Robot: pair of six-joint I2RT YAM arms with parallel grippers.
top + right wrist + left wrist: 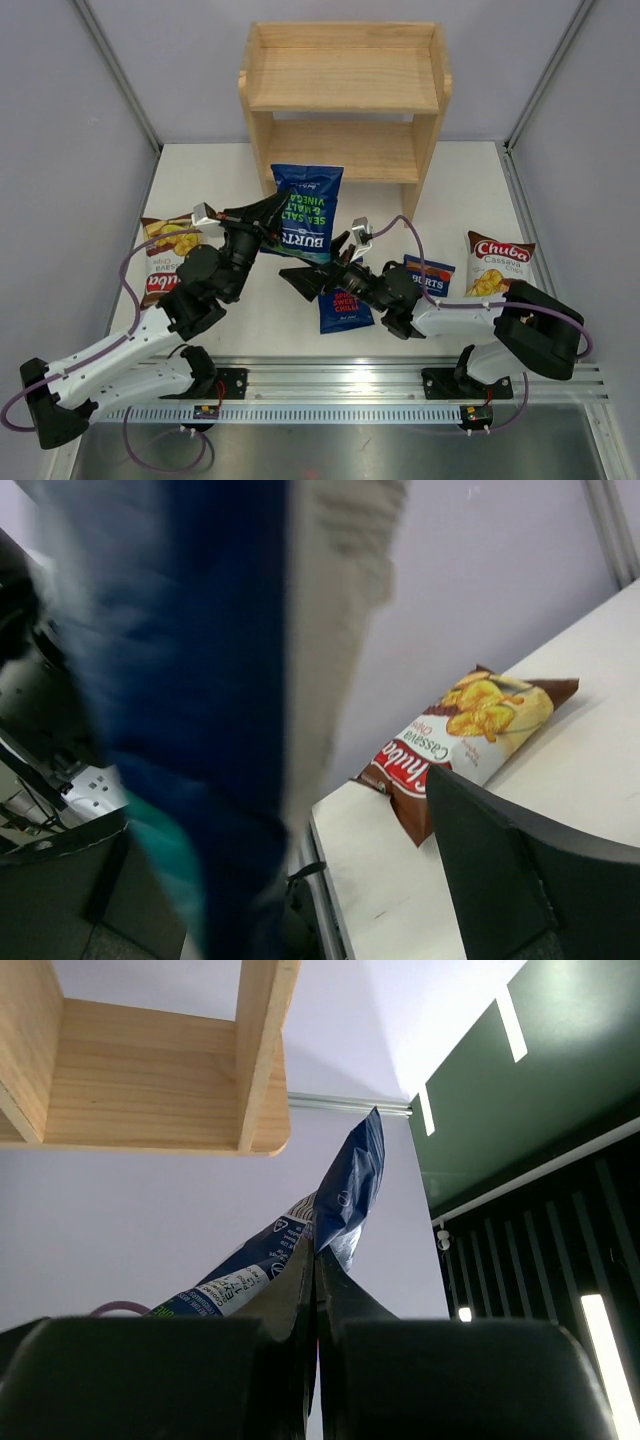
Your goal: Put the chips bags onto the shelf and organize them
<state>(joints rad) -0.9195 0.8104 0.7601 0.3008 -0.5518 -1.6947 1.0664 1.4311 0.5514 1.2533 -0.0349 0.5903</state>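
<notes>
My left gripper is shut on the lower left edge of the green-accented blue Burts bag and holds it up in front of the wooden shelf. In the left wrist view the jaws pinch that bag below the shelf. My right gripper is open beside the bag's lower right edge. In the right wrist view the bag is a close blur and both fingers show. Two orange-topped Burts bags lie under the right arm. Chuba bags lie at the left and right.
Both shelf tiers hold nothing. Grey walls with metal posts close in the table on the left, right and back. The left Chuba bag lies near the table's left edge. A metal rail runs along the near edge by the arm bases.
</notes>
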